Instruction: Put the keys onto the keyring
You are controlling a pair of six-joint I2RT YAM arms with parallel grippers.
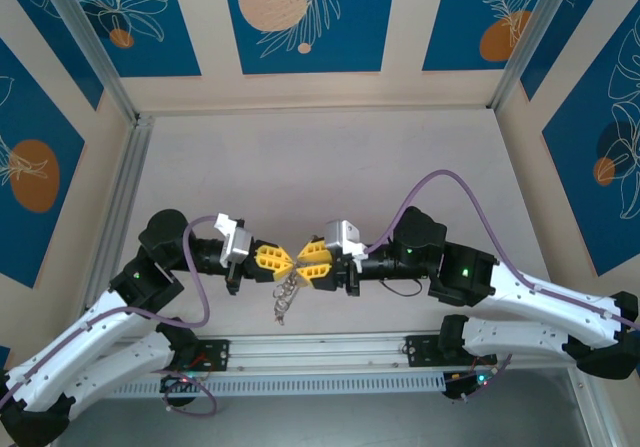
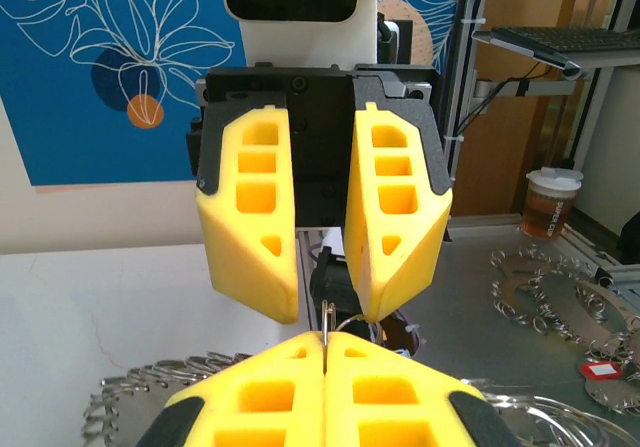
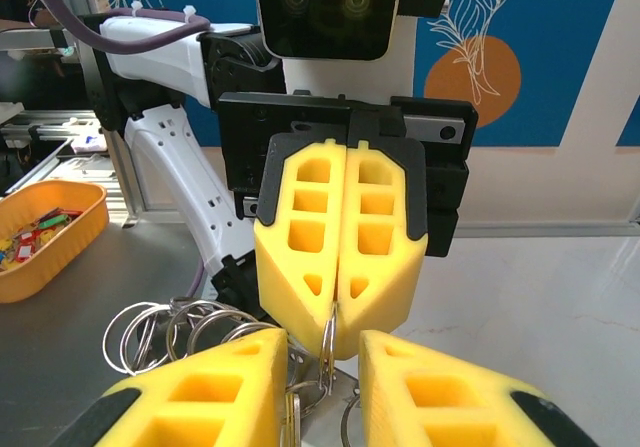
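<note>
Above the table point(image 1: 330, 167), the two arms were set nose to nose in mid-air. The left gripper point(image 3: 338, 307) was seen with its pads pressed flat together, and the thin wire of the keyring point(image 3: 327, 345) was pinched in the seam between them. The right gripper point(image 2: 330, 312) was seen with its jaws spread, one pad on either side of that wire and neither touching it. The keys point(image 1: 286, 297) were hung in a loose bunch below the two grippers, apparently from the ring.

The main risk was judged to lie in the narrow hold. So little wire was caught at the very tips that the hoop could be twisted or pulled free if the right pads were closed off-centre or with a sideways push, and the whole bunch would then be dropped. A collision of the foam tips was also thought possible, so closely were they set. Lastly, a dangling key could be trapped between the right pads in place of the wire, and the ring would be wrongly taken as held.
</note>
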